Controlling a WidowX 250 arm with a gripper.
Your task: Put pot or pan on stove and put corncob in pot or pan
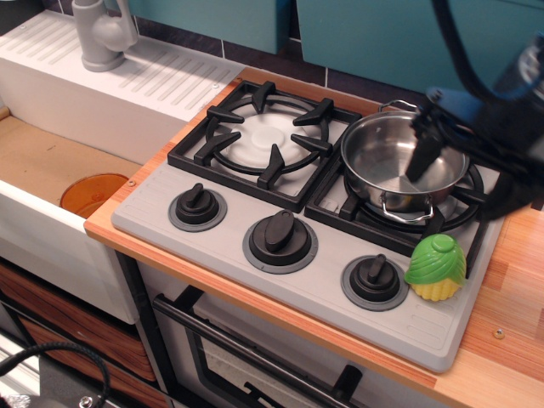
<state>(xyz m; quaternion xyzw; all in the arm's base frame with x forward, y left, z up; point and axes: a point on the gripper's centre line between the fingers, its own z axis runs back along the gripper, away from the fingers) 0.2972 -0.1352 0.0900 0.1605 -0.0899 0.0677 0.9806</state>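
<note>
One grey stove point(408, 327); wooden counter point(510, 319); teal wall point(365, 34)

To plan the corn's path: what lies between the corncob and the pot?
Only the front bar of the black burner grate under the pot; the corncob sits beside it, in the single view.

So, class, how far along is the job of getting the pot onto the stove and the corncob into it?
Done: the pot sits on the right burner. In hand: the blurred gripper, seemingly open and empty, hangs over it. Left: the corncob lies at the front corner of the stove.
</note>
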